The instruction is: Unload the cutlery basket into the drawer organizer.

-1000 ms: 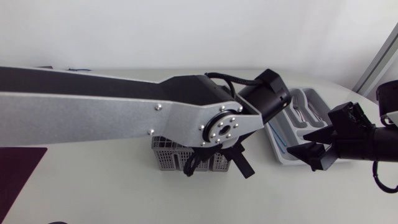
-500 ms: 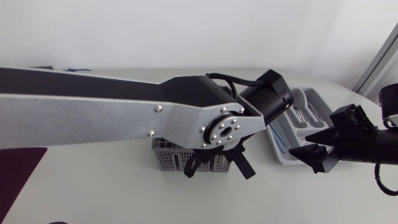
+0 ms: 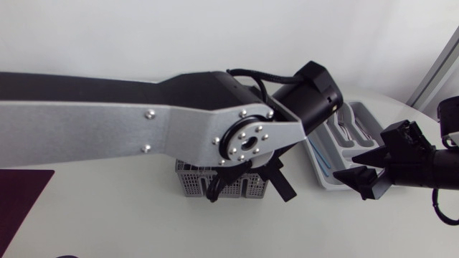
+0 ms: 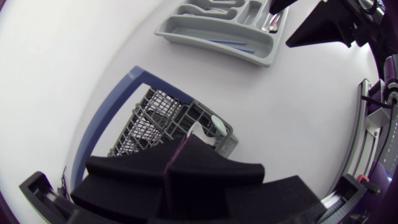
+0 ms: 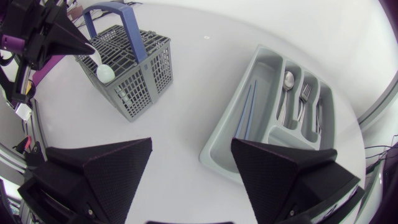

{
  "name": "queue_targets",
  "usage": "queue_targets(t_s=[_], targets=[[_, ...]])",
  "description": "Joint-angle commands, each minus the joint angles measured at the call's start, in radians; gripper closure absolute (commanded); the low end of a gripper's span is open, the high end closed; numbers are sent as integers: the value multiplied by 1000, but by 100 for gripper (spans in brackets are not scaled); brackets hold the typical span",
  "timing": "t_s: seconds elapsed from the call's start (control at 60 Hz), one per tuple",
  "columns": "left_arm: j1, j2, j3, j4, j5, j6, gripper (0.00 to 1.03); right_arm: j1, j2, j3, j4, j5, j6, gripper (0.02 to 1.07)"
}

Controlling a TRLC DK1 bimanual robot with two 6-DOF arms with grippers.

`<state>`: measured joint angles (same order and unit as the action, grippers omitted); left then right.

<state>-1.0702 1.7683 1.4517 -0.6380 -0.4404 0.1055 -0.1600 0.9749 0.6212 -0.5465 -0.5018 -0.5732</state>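
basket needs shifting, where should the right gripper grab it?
Probably the blue handle, from above, right gripper straddling its top bar. It arches upright over the middle of the basket, above the mesh walls. Keep clear of the left gripper at the spoon.

left arm [image 3: 107,122] above basket [image 3: 188,179], organizer [image 5: 267,74] uncovered

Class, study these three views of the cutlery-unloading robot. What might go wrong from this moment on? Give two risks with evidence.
1. The left hand seems to pinch the white spoon only at its end, its bowl at the basket rim; lifted, it may slip, or snag the mesh or blue handle and tip the basket.
2. The right hand hangs open close to the organizer; the left arm bringing the spoon over may strike it.
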Motion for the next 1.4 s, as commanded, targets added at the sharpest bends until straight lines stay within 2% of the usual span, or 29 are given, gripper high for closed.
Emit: queue_targets(t_s=[0.0, 0.317, 0.683, 0.967, 1.383], targets=[[-8, -49, -30, -8, -20, 10, 93, -4, -8, -25, -6, -6, -5, 15], [-40, -121, -36, -23, -72, 36, 93, 39, -76, -41, 3, -7, 16, 15], [-39, -196, -22, -35, -72, 48, 93, 112, -194, -75, 25, 0, 50, 15], [-42, -148, -53, -22, -72, 39, 93, 123, -199, -84, 23, 9, 52, 15], [-2, -105, -60, 1, -78, -20, 92, 152, -216, -121, 33, 2, 42, 15]])
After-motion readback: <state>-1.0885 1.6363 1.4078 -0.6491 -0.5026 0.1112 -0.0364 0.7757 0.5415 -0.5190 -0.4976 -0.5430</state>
